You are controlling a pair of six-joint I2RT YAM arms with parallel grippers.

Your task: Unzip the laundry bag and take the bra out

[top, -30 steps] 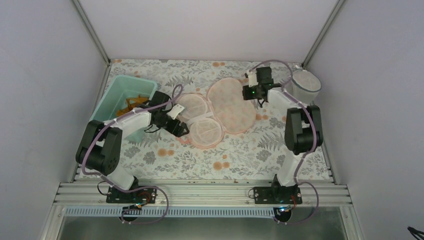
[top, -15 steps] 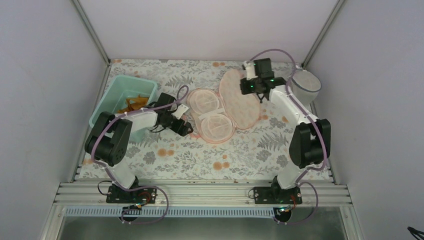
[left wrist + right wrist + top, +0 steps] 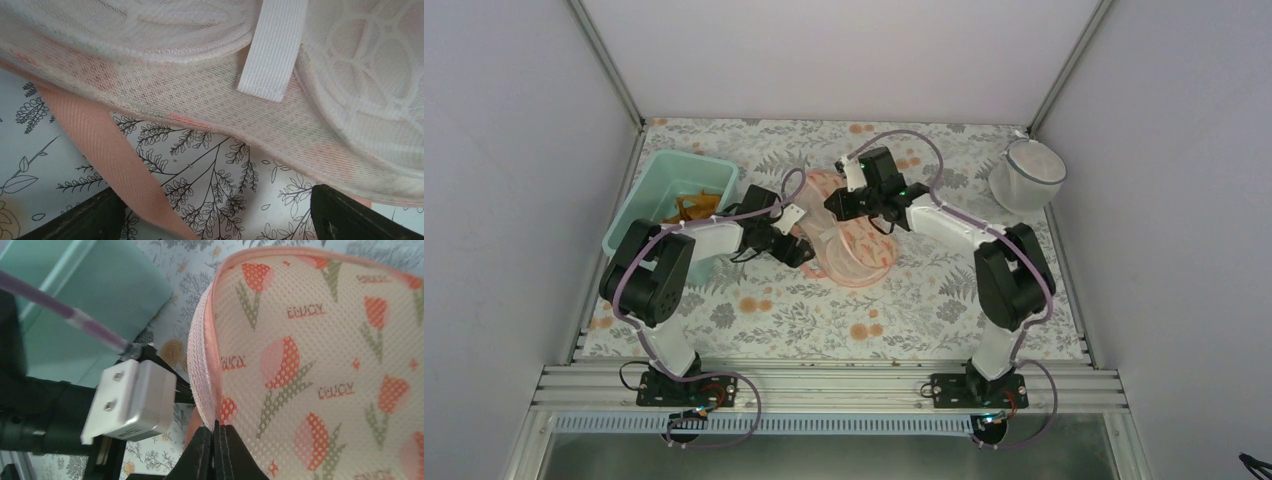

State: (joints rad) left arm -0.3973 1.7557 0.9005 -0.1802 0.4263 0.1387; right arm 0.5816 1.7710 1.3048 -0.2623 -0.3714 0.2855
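Note:
The peach-pink laundry bag (image 3: 856,245) lies mid-table, its tulip-printed upper half (image 3: 325,365) lifted and folded over to the left. My right gripper (image 3: 834,206) is shut on that half's pink zip rim (image 3: 206,365), its fingertips (image 3: 216,440) pinching the edge. My left gripper (image 3: 802,252) is open at the bag's left edge. In the left wrist view its fingers (image 3: 95,220) straddle bare cloth, with a pink strap (image 3: 100,145) of the bag lying between them. White inner mesh cups (image 3: 370,75) show above. The orange bra (image 3: 689,207) lies in the teal tub (image 3: 646,192).
A white mesh cylindrical basket (image 3: 1027,172) stands at the back right. The teal tub's wall (image 3: 100,305) is close behind my left wrist camera block (image 3: 130,400). The floral tablecloth (image 3: 824,320) covers the table, with grey walls on three sides.
My right gripper has swung from the back right to the left, carrying the bag's upper half over the lower one. My left gripper stayed at the bag's left edge.

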